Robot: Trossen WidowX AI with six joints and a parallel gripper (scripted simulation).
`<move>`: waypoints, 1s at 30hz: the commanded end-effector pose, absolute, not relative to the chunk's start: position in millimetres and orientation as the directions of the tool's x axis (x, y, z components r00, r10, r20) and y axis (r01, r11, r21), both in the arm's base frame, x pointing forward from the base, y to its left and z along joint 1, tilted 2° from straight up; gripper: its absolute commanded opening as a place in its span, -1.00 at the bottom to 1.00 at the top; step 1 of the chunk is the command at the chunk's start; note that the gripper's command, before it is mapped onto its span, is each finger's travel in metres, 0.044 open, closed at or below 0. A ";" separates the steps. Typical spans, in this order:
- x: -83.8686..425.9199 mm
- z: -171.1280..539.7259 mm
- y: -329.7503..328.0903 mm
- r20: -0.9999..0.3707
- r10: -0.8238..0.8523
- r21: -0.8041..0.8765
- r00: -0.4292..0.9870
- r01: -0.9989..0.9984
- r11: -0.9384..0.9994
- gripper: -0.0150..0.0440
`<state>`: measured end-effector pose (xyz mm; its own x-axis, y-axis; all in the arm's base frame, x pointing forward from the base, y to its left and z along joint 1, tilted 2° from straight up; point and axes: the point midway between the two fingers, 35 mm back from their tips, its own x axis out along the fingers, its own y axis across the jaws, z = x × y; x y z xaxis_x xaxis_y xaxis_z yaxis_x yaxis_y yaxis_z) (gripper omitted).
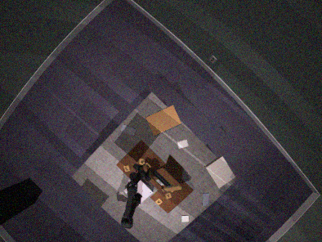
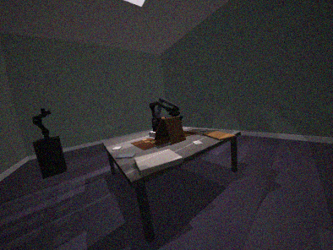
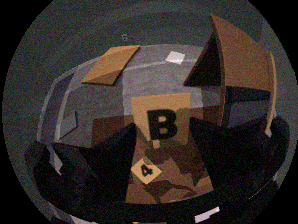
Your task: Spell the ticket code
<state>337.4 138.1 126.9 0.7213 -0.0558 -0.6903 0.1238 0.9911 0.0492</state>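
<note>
Between the black end effector's fingers, square tan B tile, upright.

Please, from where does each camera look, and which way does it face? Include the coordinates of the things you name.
Top: high overhead, facing down on the counter (image 1: 96, 161); the arm (image 1: 131, 200) shows.
Exterior: off to one side, facing across the room to the counter (image 2: 122, 166); the arm (image 2: 162, 105) shows partly behind the brown board (image 2: 169, 130).
Wrist: on the arm, facing out past its dark jaws, which hold the B tile (image 3: 162, 107).
Top and exterior share the whole counter.
</note>
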 end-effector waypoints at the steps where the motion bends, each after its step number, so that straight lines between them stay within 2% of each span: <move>1: 337.1 127.7 136.5 -0.689 -0.051 0.050 0.723 0.118 0.992 -0.49; 30: 335.6 127.3 122.0 -0.689 -0.052 0.048 0.723 0.118 0.992 -0.49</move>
